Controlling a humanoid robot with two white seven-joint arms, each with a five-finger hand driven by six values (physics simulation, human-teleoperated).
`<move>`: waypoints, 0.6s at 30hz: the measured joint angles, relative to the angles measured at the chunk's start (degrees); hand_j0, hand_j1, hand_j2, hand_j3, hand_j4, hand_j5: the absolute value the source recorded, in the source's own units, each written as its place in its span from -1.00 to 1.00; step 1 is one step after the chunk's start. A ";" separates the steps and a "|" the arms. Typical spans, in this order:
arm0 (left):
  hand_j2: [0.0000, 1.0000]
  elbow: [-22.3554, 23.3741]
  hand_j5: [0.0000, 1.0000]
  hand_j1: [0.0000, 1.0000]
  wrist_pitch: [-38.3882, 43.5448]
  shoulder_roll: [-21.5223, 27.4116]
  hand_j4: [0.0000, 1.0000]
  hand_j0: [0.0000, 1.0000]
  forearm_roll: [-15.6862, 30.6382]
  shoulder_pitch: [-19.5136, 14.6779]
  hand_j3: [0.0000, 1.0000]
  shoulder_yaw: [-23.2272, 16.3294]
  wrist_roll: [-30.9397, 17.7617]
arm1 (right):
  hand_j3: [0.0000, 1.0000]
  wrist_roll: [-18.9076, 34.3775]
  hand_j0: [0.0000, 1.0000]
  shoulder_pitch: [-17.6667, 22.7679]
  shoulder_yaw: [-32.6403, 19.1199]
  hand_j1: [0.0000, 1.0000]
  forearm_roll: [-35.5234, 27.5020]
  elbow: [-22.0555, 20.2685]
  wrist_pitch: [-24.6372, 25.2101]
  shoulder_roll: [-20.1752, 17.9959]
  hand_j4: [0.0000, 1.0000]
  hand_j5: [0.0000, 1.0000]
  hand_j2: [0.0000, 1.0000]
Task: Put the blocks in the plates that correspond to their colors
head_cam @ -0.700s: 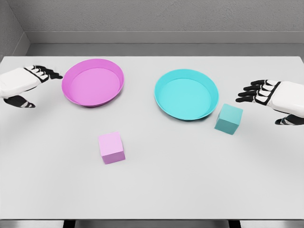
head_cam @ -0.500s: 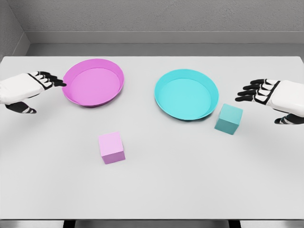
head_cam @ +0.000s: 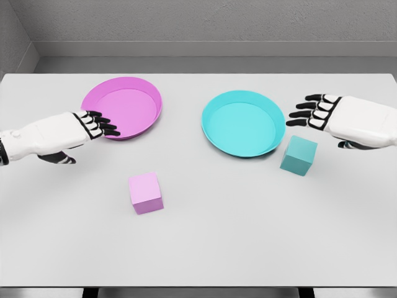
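Both arms are moving in over the surface (head_cam: 205, 248) since a moment ago. The left robot hand (head_cam: 68, 130), fingers relaxed and holding nothing, is heading toward the pink block (head_cam: 146, 193) below the pink plate (head_cam: 121, 107). The right robot hand (head_cam: 335, 115), also released, is nearing the teal block (head_cam: 298, 155) just beside the teal plate (head_cam: 243, 123). Neither block is grasped yet.

White table (head_cam: 248, 248), grey wall (head_cam: 217, 22).

Pink block (head_cam: 146, 193) before pink plate (head_cam: 122, 108); teal block (head_cam: 298, 155) beside teal plate (head_cam: 243, 123)
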 measured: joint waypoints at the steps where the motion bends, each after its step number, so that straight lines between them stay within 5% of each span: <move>1: 1.00 -0.57 1.00 1.00 0.01 -0.13 1.00 1.00 -0.19 0.00 1.00 -0.33 -0.03 | 1.00 0.32 1.00 -1.35 0.41 1.00 0.90 0.54 0.00 1.02 1.00 1.00 1.00; 5: 1.00 -2.77 1.00 1.00 0.00 -0.65 1.00 1.00 -0.81 0.00 1.00 -1.49 -0.09 | 1.00 1.93 1.00 -6.42 4.06 1.00 2.80 1.93 0.01 3.00 1.00 1.00 1.00; 18: 1.00 -7.11 1.00 1.00 0.00 -2.57 1.00 1.00 -2.91 -0.18 1.00 -5.75 -0.12 | 1.00 10.49 1.00 -10.02 8.76 1.00 4.64 2.80 -0.04 2.94 1.00 1.00 1.00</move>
